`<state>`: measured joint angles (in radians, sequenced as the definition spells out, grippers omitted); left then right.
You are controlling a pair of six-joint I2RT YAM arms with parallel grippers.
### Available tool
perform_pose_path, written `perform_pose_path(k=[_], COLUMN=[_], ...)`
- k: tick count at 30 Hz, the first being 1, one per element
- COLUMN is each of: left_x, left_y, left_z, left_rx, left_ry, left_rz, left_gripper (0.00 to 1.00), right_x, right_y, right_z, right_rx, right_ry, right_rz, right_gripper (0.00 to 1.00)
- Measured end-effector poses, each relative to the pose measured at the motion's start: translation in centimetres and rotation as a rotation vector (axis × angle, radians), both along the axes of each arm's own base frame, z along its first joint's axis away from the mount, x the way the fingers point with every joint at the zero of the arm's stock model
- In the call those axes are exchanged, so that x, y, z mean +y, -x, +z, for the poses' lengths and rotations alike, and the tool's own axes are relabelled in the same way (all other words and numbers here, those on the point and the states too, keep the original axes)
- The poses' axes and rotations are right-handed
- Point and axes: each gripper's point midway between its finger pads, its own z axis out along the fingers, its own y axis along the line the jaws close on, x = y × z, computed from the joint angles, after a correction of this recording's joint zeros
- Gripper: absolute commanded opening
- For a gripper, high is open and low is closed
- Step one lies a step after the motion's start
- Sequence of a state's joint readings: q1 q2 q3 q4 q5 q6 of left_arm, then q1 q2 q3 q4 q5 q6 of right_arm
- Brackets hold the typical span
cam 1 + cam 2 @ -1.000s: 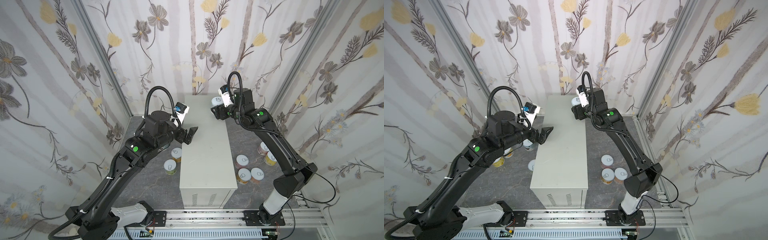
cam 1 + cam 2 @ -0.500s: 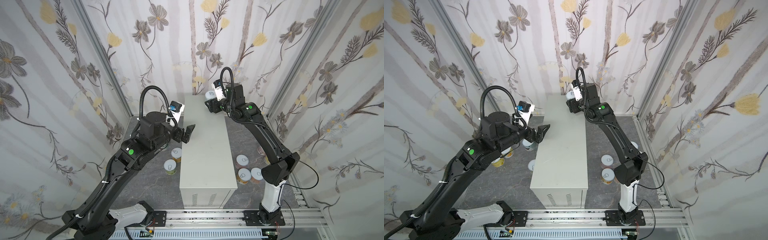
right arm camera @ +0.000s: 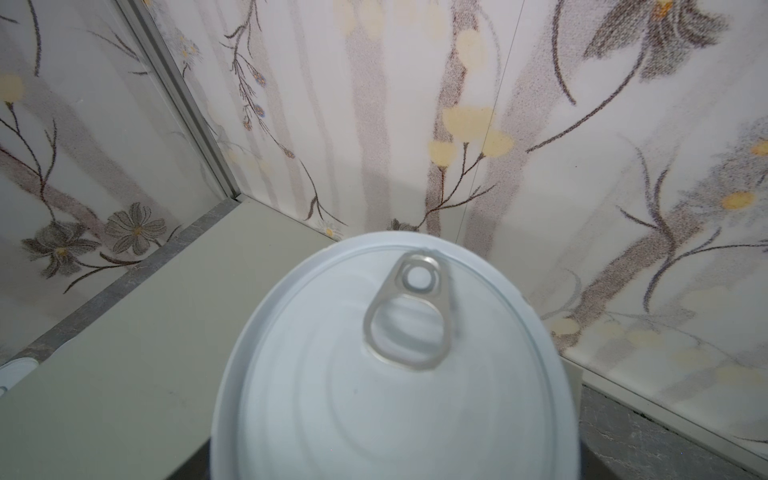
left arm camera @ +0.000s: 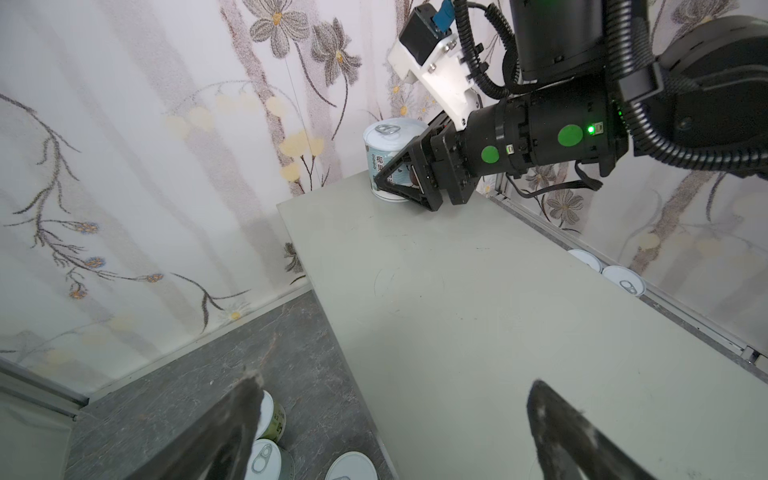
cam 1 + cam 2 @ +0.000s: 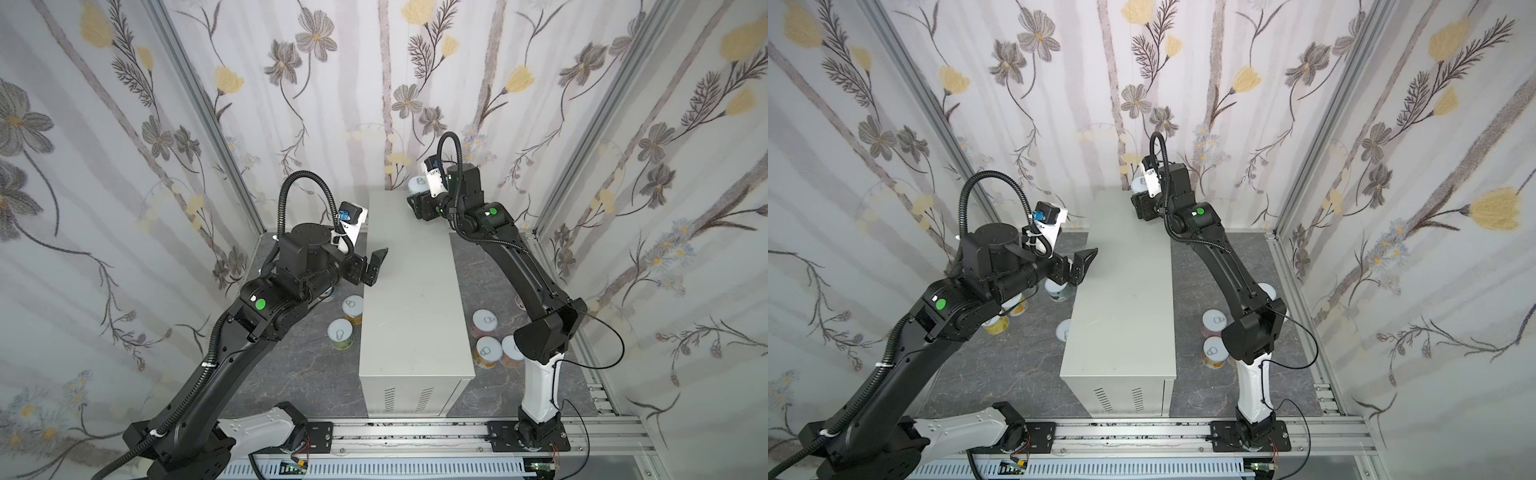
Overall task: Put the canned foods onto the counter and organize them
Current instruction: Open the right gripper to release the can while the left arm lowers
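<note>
While the left gripper (image 5: 375,266) hangs empty with its jaws spread wide over the left long edge of the counter (image 5: 411,299), roughly midway along it, the right gripper (image 4: 384,168) is clamped on a pull-tab can (image 4: 388,139) at the counter's far end, close to the floral back wall (image 5: 374,104). Seen from the left wrist, the can stands upright with its white lid up. One black triangular finger (image 4: 401,194) presses against the near side of its pale label, which carries printed characters. Its base sits level with the counter top near the far corner on the right arm's side, though I cannot tell whether it bears fully on the metal. From the right wrist the lid (image 3: 395,374) fills the lower view, ring tab toward the wall, and the fingers are hidden beneath it.

Other cans stand upright on the dark grey marbled floor (image 5: 291,374). On the left arm's side, a yellow-labelled can (image 5: 353,308) stands just beside the counter's wall with a green-labelled can (image 5: 340,333) near it. In a top view, more cans (image 5: 1017,306) show partly tucked under the left arm. On the right arm's side, a pink-labelled can (image 5: 484,323) and an orange-labelled can (image 5: 488,352) stand just beside the counter. A third can (image 5: 510,349) stands close against the orange one, partly hidden behind the right arm's elbow. Vent slots (image 5: 407,399) mark the counter's near end.
</note>
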<state>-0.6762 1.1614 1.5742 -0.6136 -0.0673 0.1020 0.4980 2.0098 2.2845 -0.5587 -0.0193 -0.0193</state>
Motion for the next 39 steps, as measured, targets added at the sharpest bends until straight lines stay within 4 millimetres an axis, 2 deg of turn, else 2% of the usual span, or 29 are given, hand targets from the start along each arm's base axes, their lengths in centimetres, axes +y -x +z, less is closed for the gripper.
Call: perform_pose_path(k=[15,19,24,28,33,36,39], left_x=[0.9,1.4,2.5,4.3,9.1,11.9,12.9], left_y=[-0.2,-0.1,0.5,0.0,-2.5,-4.4,-6.0], left_z=[-0.3,0.0,0.6,0.5,-1.5,-4.6,-8.4], left_rx=[-0.004,-0.014,-0.034,-0.037,0.041,0.128,0.230], left_ry=[-0.023,-0.022,-0.016,-0.034,-0.036,-0.037,-0.046], left_rz=[0.045,0.065,0.093,0.171,0.358,0.452,0.476], left_gripper=[1.00,1.00,1.00,1.00,1.00,1.00,1.00], right_x=[0.0,0.0,0.0,-0.2,-1.6,-2.8,-3.9], right_y=[0.2,0.6,1.2,2.8,4.8,7.0,9.2], right_z=[-0.3,-1.3,-1.1,-0.7,1.4,3.9,5.5], right_rx=[0.005,0.038,0.041,0.059,0.050,0.028,0.012], right_ry=[0.021,0.048,0.059,0.085,0.086,0.074,0.066], right_rz=[0.006,0.008,0.011,0.026,0.016,0.020,0.030], right_gripper=[0.79,0.85,0.99,1.00,1.00,1.00,1.00])
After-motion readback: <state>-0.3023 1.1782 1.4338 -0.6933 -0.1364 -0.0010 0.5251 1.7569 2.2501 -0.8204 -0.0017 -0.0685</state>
